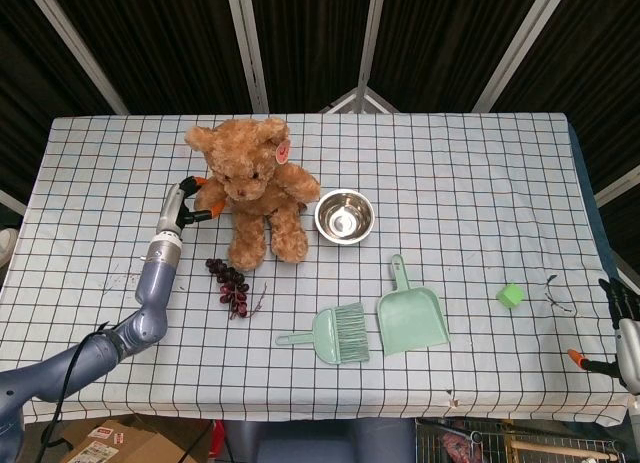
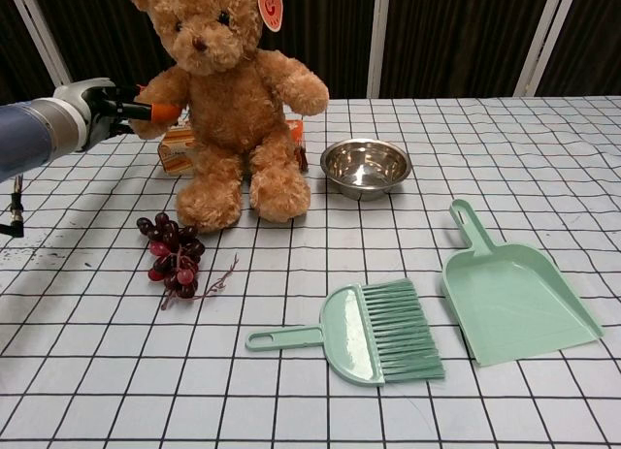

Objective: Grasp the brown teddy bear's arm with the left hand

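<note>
The brown teddy bear (image 1: 255, 188) (image 2: 228, 90) sits upright at the back left of the checked table. My left hand (image 1: 186, 203) (image 2: 97, 108) is at its arm (image 1: 212, 196) (image 2: 160, 88). Orange-tipped fingers lie above and below that arm and hold it. The arm is raised a little, and the bear leans slightly toward the steel bowl. Only a part of my right hand (image 1: 618, 328) shows, at the table's near right edge. Its fingers are apart and it holds nothing.
A bunch of dark grapes (image 1: 230, 283) (image 2: 173, 250) lies just in front of the bear. A steel bowl (image 1: 344, 216) stands beside the bear, with a green brush (image 1: 335, 335) and dustpan (image 1: 410, 313) nearer me. There is a green cube (image 1: 510, 295) at right and an orange box (image 2: 177, 150) behind the bear.
</note>
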`<action>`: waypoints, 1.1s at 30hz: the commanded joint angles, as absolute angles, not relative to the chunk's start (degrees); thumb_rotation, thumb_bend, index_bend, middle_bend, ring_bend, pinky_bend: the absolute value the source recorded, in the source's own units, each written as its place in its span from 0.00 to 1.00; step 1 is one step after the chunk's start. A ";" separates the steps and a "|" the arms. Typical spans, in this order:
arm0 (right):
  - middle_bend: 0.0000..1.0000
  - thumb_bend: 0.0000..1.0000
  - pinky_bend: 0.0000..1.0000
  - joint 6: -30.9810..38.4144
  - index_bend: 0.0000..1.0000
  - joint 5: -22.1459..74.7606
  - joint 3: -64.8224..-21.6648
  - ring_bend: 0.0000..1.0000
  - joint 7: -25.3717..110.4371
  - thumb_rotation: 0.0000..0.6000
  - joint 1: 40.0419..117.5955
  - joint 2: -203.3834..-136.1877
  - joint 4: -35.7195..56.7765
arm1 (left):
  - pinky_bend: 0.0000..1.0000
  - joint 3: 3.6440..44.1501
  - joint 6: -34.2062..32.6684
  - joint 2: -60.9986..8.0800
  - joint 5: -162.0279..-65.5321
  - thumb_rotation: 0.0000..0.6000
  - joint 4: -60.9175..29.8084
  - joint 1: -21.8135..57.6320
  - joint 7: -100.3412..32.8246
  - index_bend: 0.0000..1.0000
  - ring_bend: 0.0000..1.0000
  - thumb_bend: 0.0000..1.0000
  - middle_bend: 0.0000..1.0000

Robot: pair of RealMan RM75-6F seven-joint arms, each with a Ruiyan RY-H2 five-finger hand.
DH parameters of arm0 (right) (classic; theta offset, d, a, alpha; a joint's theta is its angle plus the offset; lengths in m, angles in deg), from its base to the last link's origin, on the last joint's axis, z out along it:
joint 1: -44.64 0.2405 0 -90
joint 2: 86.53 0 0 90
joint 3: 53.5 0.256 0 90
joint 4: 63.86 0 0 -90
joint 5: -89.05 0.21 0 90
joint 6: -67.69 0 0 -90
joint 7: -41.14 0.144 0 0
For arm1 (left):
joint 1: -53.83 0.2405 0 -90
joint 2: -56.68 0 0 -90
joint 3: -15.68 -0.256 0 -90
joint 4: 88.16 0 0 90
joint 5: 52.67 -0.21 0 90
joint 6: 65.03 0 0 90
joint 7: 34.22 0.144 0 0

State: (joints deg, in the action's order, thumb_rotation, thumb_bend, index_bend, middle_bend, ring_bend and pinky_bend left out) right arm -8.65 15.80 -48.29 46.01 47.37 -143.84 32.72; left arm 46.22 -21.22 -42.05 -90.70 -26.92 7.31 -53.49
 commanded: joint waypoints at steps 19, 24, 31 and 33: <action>0.00 0.13 0.00 -8.70 0.00 15.58 -48.39 0.00 45.66 1.00 47.40 -143.77 33.08 | 0.00 47.50 -19.11 -42.93 -84.14 1.00 -26.92 6.15 -46.00 0.50 0.00 0.49 0.44; 0.00 0.13 0.00 -8.45 0.00 15.87 -48.35 0.00 45.37 1.00 47.53 -143.87 33.02 | 0.00 47.09 -15.77 -42.50 -87.17 1.00 -23.84 6.08 -44.34 0.50 0.00 0.49 0.45; 0.00 0.12 0.00 -8.60 0.00 15.88 -48.35 0.00 45.47 1.00 47.44 -143.82 32.99 | 0.00 45.92 -16.08 -44.28 -86.23 1.00 -27.68 5.59 -41.83 0.50 0.00 0.49 0.43; 0.00 0.13 0.00 -8.54 0.00 15.88 -48.34 0.00 45.58 1.00 47.45 -143.79 33.00 | 0.00 46.27 -16.05 -44.79 -86.75 1.00 -28.32 5.24 -42.12 0.50 0.00 0.49 0.43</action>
State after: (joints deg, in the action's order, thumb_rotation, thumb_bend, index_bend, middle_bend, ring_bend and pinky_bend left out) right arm -8.54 15.88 -48.34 45.58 47.45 -143.79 33.00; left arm 46.15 -16.03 -44.35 -86.47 -27.86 5.55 -42.14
